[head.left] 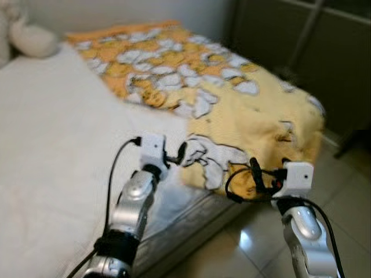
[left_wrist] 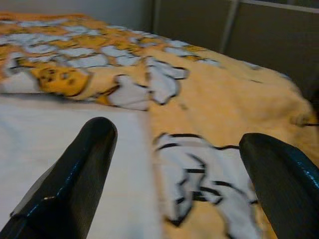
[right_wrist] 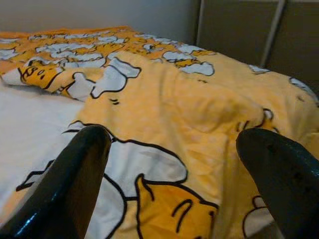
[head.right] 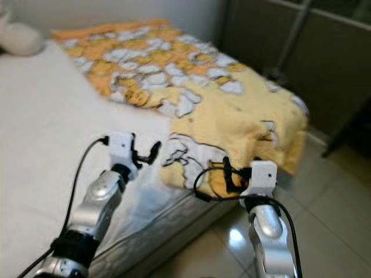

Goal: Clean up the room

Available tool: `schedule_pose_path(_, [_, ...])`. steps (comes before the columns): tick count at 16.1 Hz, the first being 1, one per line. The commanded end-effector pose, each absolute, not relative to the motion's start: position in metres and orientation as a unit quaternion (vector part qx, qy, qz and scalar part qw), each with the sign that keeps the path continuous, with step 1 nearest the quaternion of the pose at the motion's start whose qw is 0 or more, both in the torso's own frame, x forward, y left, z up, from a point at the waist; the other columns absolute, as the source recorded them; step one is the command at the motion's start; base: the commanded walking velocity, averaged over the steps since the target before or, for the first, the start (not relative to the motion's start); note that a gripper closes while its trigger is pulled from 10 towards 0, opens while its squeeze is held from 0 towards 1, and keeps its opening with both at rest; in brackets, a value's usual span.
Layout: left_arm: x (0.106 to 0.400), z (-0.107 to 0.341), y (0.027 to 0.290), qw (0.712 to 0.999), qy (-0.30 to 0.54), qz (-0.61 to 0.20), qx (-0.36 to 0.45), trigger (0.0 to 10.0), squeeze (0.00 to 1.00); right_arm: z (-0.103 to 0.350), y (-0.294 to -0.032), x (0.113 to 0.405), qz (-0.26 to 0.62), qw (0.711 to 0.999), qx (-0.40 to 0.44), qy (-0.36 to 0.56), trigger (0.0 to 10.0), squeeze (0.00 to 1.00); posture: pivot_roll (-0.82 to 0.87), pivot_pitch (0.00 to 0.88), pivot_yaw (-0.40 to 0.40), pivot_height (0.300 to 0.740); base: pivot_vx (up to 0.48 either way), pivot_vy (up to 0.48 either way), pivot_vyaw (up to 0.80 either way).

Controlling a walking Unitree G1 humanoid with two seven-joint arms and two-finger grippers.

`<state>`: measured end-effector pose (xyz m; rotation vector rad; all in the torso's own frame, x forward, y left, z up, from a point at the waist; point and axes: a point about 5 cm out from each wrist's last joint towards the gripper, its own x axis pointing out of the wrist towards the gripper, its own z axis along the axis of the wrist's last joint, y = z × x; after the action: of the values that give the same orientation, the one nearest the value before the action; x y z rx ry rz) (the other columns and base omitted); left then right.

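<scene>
The yellow blanket [head.left: 232, 110] lies bunched over the far side and foot corner of the bed [head.left: 52, 150], its near edge beside both arms. The left gripper [left_wrist: 174, 169] and right gripper [right_wrist: 169, 174] hover at that edge, fingers spread and empty. Best to pinch the hem at two separated points, low against the mattress, then draw it evenly across the white sheet.

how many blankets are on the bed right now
1: a yellow fleece blanket with white and orange cartoon prints, spread over the white-sheeted bed on the robot's right, reaching the foot edge. Others may lie outside the view.
</scene>
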<state>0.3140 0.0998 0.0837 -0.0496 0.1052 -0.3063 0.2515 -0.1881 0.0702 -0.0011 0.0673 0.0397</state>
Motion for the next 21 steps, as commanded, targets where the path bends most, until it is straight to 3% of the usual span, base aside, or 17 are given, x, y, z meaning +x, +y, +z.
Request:
schedule_pose_path(1, [0.316, 0.086, 0.101, 0.988, 0.048, -0.146, -0.015, 10.0, 0.00, 0.077, -0.191, 0.253, 0.018, 1.000, -0.008, 0.021, 10.0, 0.00, -0.10, 0.000, -0.020, 0.740, 0.315, -0.356, 0.00])
schedule_pose_path(7, [0.321, 0.081, 0.109, 0.992, 0.058, -0.113, -0.008, 10.0, 0.00, 0.076, -0.189, 0.256, 0.030, 0.999, -0.011, 0.025, 10.0, 0.00, -0.09, 0.000, -0.032, 0.740, 0.323, -0.350, 0.00])
schedule_pose_path(12, [0.343, 0.072, 0.120, 0.991, 0.109, -0.081, 0.008, 10.0, 0.00, 0.074, -0.187, 0.245, 0.050, 0.998, -0.013, 0.037, 10.0, 0.00, -0.12, 0.000, -0.058, 0.740, 0.050, 0.000, 0.00])
schedule_pose_path(14, [0.347, 0.069, 0.126, 0.989, 0.127, -0.067, 0.021, 10.0, 0.00, 0.073, -0.189, 0.230, 0.055, 0.997, -0.013, 0.049, 10.0, 0.00, -0.15, 0.000, -0.071, 0.740, 0.000, 0.000, 0.00])
schedule_pose_path(18, [0.348, 0.059, 0.140, 0.986, 0.156, -0.038, 0.048, 10.0, 0.00, 0.070, -0.196, 0.194, 0.063, 0.994, -0.024, 0.086, 10.0, 0.00, -0.22, 0.095, -0.093, 0.740, 0.000, 0.000, 0.00])
schedule_pose_path(21, [0.342, 0.048, 0.128, 0.980, 0.176, -0.068, 0.054, 10.0, 0.00, 0.073, -0.199, 0.179, 0.067, 0.992, -0.024, 0.107, 10.0, 0.00, -0.23, 0.143, -0.121, 0.740, 0.000, 0.000, 0.00])
